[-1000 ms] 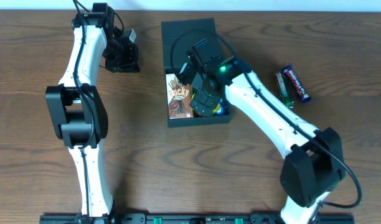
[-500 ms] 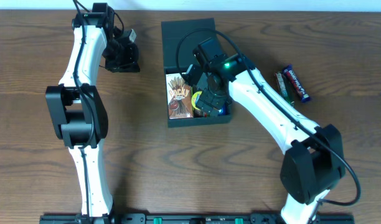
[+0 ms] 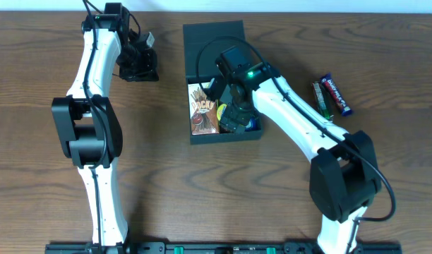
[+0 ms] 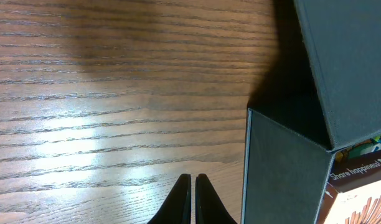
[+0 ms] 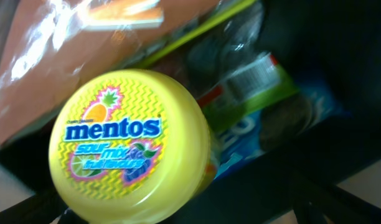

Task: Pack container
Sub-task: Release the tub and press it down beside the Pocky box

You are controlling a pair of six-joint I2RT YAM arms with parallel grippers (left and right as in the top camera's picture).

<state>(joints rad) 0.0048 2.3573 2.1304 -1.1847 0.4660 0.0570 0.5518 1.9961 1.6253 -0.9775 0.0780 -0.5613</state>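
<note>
Looking down the right wrist cam, a yellow Mentos tub (image 5: 131, 146) fills the view – the right gripper (image 3: 236, 116) is down inside the container (image 3: 226, 136), mid-scene with its lid flapped back, but I can't tell if it's spread or pinching. Looks like the drop-off step. Next it'd need to lift clear and fetch the two snack bars (image 3: 336, 95) off to the right. Further off, the left gripper (image 4: 192, 188) – tips pressed together – idles beside the container.
</note>
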